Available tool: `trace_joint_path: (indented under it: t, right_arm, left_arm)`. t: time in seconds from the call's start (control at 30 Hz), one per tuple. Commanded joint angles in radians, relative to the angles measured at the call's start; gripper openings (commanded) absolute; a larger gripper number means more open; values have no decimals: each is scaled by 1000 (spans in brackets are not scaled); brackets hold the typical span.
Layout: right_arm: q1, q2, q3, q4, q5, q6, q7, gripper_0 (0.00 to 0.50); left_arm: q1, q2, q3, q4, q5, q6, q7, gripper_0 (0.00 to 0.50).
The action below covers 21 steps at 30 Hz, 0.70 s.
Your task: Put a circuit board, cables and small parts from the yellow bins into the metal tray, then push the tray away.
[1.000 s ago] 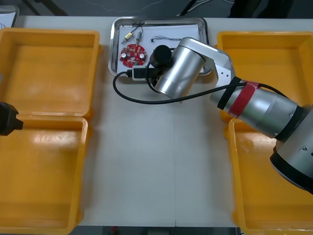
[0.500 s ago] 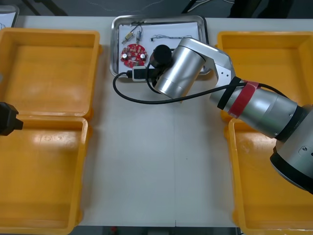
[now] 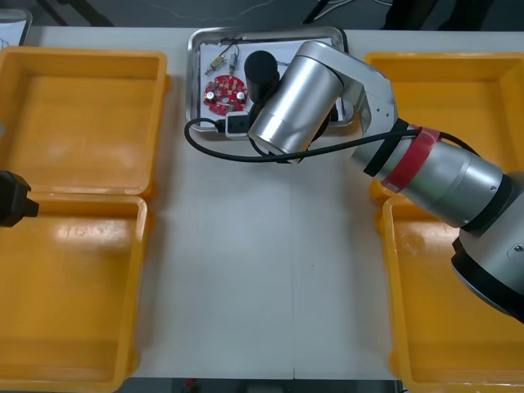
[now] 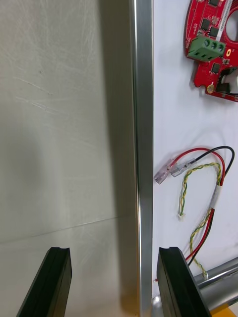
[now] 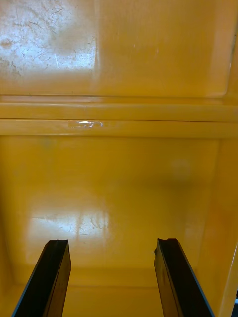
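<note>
The metal tray (image 3: 194, 78), white inside, stands at the table's far middle. In it lie a round red circuit board (image 3: 223, 90) and a red and yellow cable (image 3: 226, 54). My right arm (image 3: 295, 98) reaches over the tray's near edge. In the right wrist view my right gripper (image 4: 114, 282) is open, its fingers (image 4: 174, 282) straddling the tray's rim (image 4: 143, 148), with nothing held. Beyond one finger lie the cable (image 4: 201, 198) and the board (image 4: 213, 49) on the tray's white floor. My left gripper (image 5: 111, 277) stands open over a yellow bin (image 5: 119, 188) at the table's left edge.
Two yellow bins stand on the left (image 3: 82, 115) (image 3: 65, 295) and two on the right (image 3: 458, 86) (image 3: 442, 311). A black cord (image 3: 205, 149) from my right wrist loops over the bare table (image 3: 262, 270) in front of the tray.
My right wrist has swung farther over the tray, toward the table's far side, and its black cord has shifted with it. The left arm has not moved.
</note>
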Motion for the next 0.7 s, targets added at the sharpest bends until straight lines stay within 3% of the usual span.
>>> trace_joint_path:
  t: [0.03, 0.3, 0.4, 0.7]
  right_arm:
    - [-28, 14, -94, -76, -35, 73, 33, 500]
    - [-19, 12, -190, -178, -43, 241, 1, 500]
    - [5, 4, -232, -240, -43, 304, -69, 500]
    - [110, -111, -290, -497, -58, 435, -294, 500]
  left_arm:
    - [20, -13, 33, -29, 7, 9, -77, 500]
    - [20, -13, 33, -29, 7, 9, -77, 500]
    - [20, -13, 33, -29, 7, 9, -77, 500]
    - [20, -13, 33, -29, 7, 9, -77, 500]
